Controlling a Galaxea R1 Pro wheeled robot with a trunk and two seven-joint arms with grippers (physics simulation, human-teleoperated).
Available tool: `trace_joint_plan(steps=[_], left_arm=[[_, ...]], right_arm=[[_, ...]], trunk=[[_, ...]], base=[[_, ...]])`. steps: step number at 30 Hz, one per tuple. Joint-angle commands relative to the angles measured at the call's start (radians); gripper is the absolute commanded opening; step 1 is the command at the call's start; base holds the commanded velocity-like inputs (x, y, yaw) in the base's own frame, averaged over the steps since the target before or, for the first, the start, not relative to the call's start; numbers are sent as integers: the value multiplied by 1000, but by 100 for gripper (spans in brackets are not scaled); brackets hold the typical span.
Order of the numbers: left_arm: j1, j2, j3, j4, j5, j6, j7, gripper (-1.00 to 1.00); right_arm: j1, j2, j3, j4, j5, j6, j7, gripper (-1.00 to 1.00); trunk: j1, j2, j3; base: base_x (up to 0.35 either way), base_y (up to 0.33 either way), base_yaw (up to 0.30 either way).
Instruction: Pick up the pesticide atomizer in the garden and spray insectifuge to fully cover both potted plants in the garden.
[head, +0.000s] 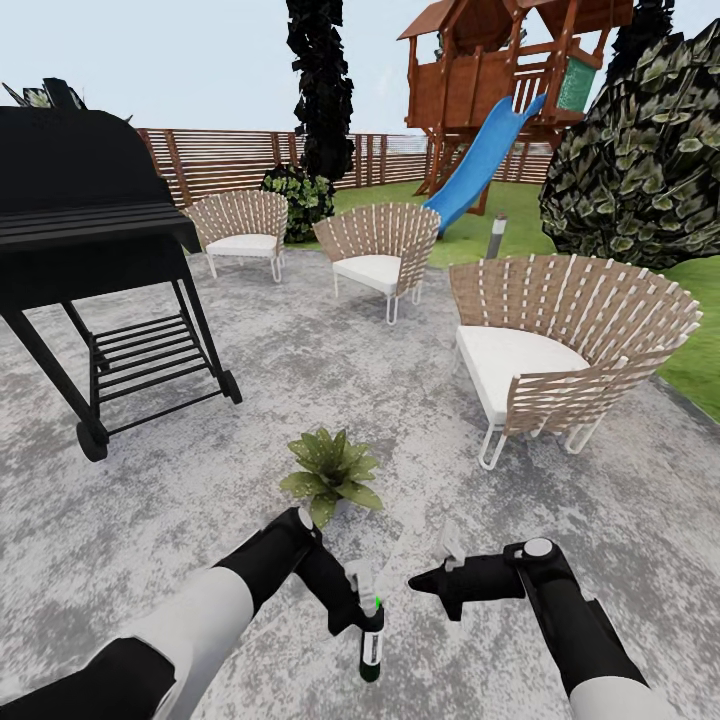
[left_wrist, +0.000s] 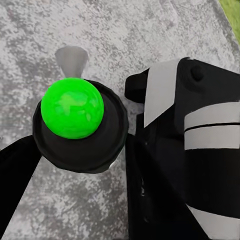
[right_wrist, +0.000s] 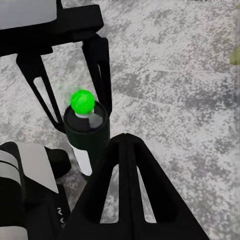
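My left gripper (head: 362, 622) is shut on the pesticide atomizer (head: 371, 645), low over the grey patio. The bottle hangs with its dark slim body down and its whitish head up. A bright green spot (left_wrist: 72, 107) glows on its dark round top. In the right wrist view the left fingers (right_wrist: 101, 67) straddle the atomizer (right_wrist: 86, 131). My right gripper (head: 420, 582) is shut and empty, its tip (right_wrist: 125, 142) pointing at the bottle from a short way off. One potted plant (head: 331, 476), broad and light green, stands on the paving just beyond both grippers. The other potted plant is out of view.
A black wheeled grill (head: 95, 250) stands at the left. Three wicker chairs (head: 560, 340) (head: 378, 250) (head: 240, 228) ring the patio. Behind are the slatted fence (head: 230, 160), a play tower with a blue slide (head: 480, 160), a big shrub (head: 650, 150) and lawn (head: 700, 350).
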Motion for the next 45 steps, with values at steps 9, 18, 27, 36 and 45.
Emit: trace_joint_plan(steps=[9, 18, 27, 36, 45], left_arm=[[0, -9, -2, -2, -2, 12, 73, -100], [0, -9, -1, -2, 1, 1, 53, -100], [0, -9, -1, -57, 3, -17, 26, -100], [0, -9, -2, -86, 6, -16, 26, -100], [0, -9, -2, -87, 6, -16, -15, -100]], right_arm=[[-1, 13, -1, -8, -57, 11, 6, -100], [-1, 13, -1, -8, -62, 10, 6, -100], [-1, 13, -1, -7, -62, 10, 6, -100], [-1, 13, -1, -7, -62, 10, 6, -100], [-1, 13, -1, -8, -62, 10, 6, -100]], trunk=[[0, 0, -1], [0, 0, -1], [0, 0, -1], [0, 0, -1], [0, 0, -1]], base=[[0, 0, 0], [0, 0, 0], [0, 0, 0], [0, 0, 0], [0, 0, 0]])
